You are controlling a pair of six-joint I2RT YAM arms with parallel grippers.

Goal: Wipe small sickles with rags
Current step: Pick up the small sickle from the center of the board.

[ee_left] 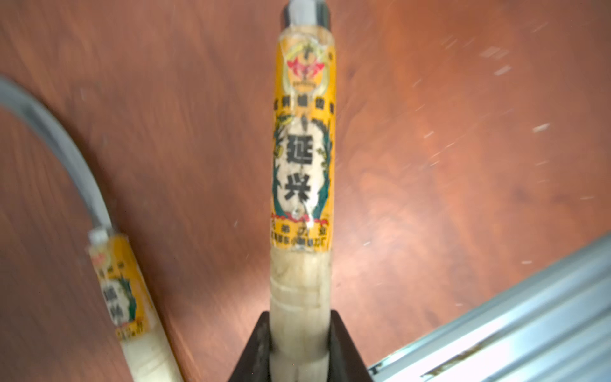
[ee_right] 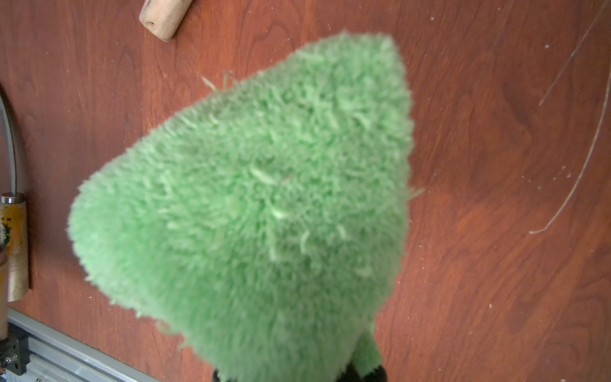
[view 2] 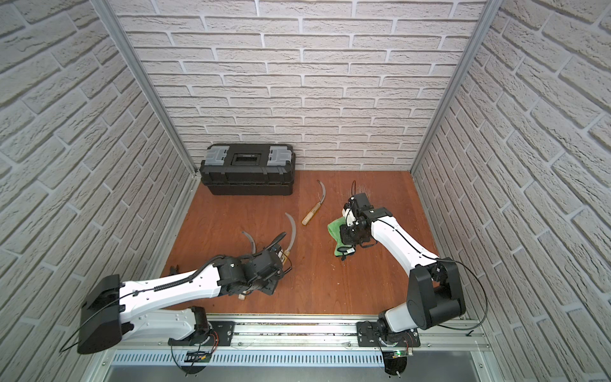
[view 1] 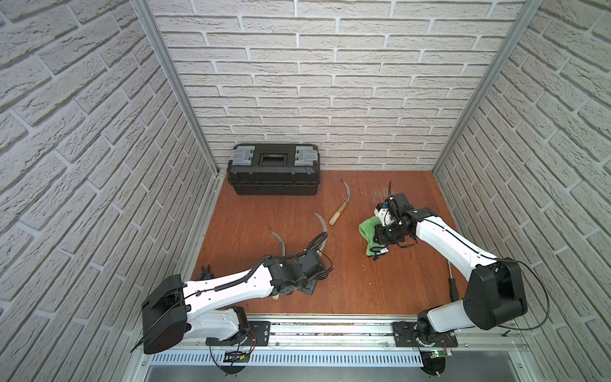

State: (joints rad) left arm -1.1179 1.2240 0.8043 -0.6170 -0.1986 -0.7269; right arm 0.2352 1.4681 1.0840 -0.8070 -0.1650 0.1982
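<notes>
My left gripper [ee_left: 300, 347] is shut on the pale wooden end of a small sickle [ee_left: 302, 165] whose handle carries a yellow printed label. In both top views that gripper is hidden under the left wrist [view 1: 297, 268], and the held sickle's grey blade [view 1: 322, 228] curves away beyond it. A second labelled sickle [ee_left: 122, 281] lies close beside it, blade [view 1: 279, 241] to the left. The third sickle [view 1: 340, 208], plain-handled, lies mid-floor. My right gripper [ee_right: 297, 377] is shut on the green fluffy rag [ee_right: 264, 198], which hides its fingers. The rag [view 1: 367, 231] hangs right of the third sickle.
A black toolbox [view 1: 274, 168] stands against the back wall. Blue-handled pliers [view 1: 206, 271] lie at the left wall, half hidden by the left arm. A screwdriver [view 1: 452, 284] lies near the right arm. The aluminium rail [view 1: 330, 327] edges the front; brick walls close three sides.
</notes>
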